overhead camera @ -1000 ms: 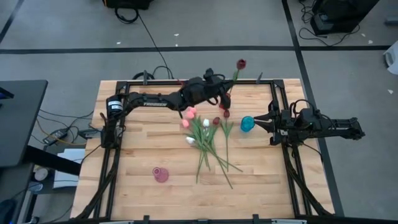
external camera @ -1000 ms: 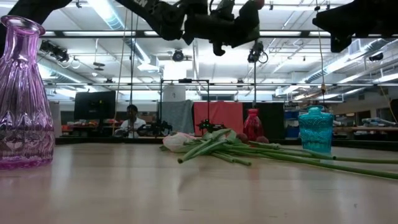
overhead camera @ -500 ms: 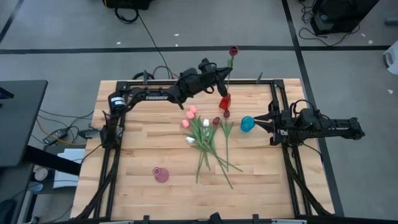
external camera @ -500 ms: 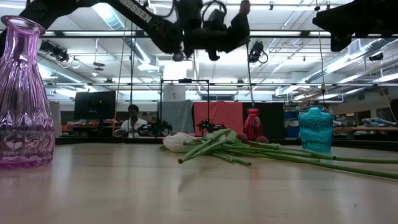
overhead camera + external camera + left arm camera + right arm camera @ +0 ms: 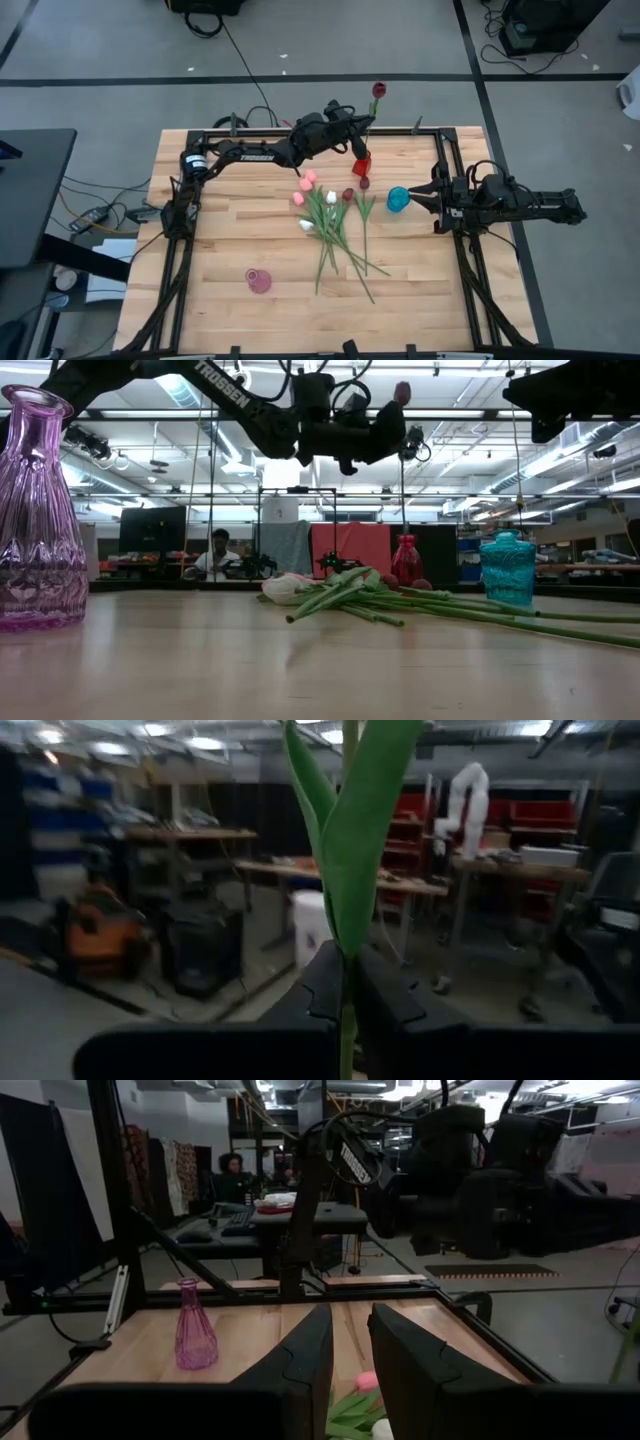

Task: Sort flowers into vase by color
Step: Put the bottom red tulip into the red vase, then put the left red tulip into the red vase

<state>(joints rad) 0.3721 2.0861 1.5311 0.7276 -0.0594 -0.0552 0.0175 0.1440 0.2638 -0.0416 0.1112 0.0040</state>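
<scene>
Flowers are lying in a loose pile in the middle of the table, between the pink vase and the blue vase. One dark red flower is standing upright in the left end effector, whose fingers are clenched on its green stem above the red vase. The right end effector is waiting well higher than the blue vase, its fingers a little apart and grasping nothing.
</scene>
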